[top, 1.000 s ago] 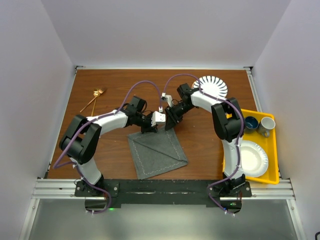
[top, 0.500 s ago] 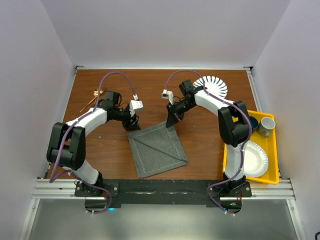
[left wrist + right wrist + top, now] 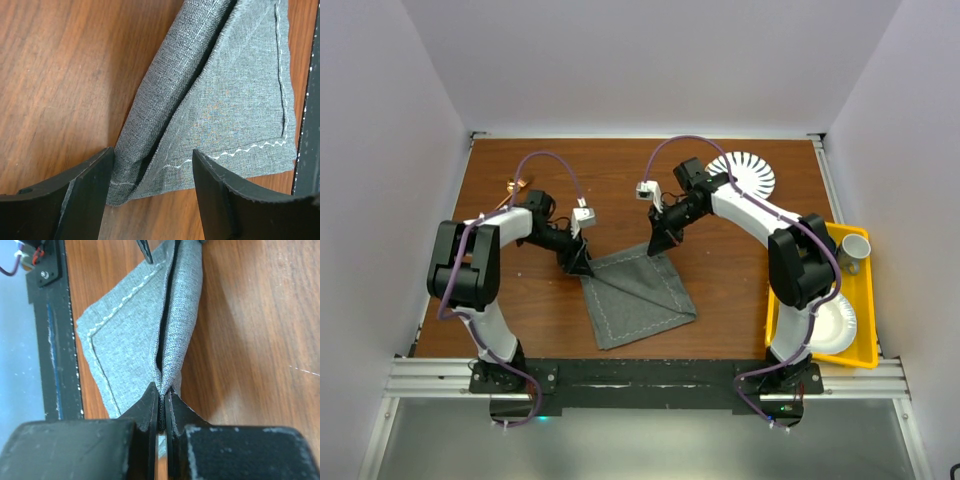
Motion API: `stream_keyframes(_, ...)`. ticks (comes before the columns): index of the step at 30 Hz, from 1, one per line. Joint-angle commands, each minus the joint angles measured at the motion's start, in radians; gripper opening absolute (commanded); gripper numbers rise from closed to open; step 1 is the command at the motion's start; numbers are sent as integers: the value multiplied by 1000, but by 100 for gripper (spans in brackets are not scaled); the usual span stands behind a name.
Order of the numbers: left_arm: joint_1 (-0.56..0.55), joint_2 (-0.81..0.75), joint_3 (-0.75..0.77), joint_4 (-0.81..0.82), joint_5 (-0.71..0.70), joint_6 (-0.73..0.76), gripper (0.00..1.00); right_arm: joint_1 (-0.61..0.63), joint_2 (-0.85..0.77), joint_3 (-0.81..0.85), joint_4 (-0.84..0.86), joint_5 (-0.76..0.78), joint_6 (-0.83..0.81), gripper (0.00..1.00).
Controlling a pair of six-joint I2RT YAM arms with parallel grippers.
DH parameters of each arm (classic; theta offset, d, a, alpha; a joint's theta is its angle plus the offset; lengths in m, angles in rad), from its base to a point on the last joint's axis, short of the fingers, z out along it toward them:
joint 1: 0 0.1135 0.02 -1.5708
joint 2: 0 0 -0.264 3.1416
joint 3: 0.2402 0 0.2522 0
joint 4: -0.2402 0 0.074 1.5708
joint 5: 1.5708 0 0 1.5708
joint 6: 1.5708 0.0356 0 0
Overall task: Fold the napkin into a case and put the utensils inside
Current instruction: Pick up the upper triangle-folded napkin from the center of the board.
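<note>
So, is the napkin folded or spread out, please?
Folded: the napkin shows doubled layers, one corner pinched in the shut right gripper.

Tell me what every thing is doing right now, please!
napkin: folded, one corner pinched up off the table.
right gripper: shut on the napkin's corner.
left gripper: open, straddling another corner.
utensils: lying on the table, outside the napkin.
striped plate: flat on the table.
mug: upright in the yellow tray.
</note>
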Motion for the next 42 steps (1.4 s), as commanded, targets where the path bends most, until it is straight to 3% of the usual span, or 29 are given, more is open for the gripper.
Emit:
stream_keyframes(1,29,-5,38,15,45,30,69,4,-65,-4,-16,2,-59,0)
stream_keyframes(12,52,21,107,-23,50,194,70,14,-97,-30,-18,10,-98,0)
stream_keyframes(20,41,130,181,-293,96,403,66,20,-103,-25,-21,21,-105,0)
stream_keyframes(31,44,133,147,-287,116,389,58,23,-99,-17,-30,25,-116,0)
stream_keyframes(34,44,136,156,-274,120,374,47,24,-96,-13,-34,27,-119,0)
stream_keyframes(37,46,138,164,-274,120,371,26,23,-97,-10,-36,30,-121,0)
stream_keyframes(38,46,135,165,-278,123,372,15,24,-97,-10,-35,33,-119,0)
stream_keyframes(41,47,123,165,-298,126,375,0,24,-103,-17,-3,56,-99,0)
stream_keyframes(42,49,116,165,-301,123,371,0,24,-105,-20,8,76,-87,0)
